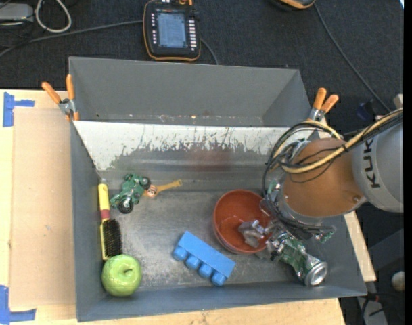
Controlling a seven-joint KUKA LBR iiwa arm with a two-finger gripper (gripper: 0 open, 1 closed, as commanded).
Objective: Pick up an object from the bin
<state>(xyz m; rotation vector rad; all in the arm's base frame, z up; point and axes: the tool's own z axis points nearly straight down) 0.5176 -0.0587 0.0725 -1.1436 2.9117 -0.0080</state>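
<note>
Bare floor in the bin (185, 103) runs across the middle and along the back wall, between the green toy motorcycle (131, 191) with an orange stick (166, 186) at the left and the red bowl (234, 217) at the right. The left wall is lined by a yellow-handled brush (108, 229) and a green apple (121, 275), and a blue block (202, 257) lies near the front. The right side is crowded: the arm's orange wrist (321, 181) overhangs the bowl, a crushed green can (302, 263) just beside it.
</note>
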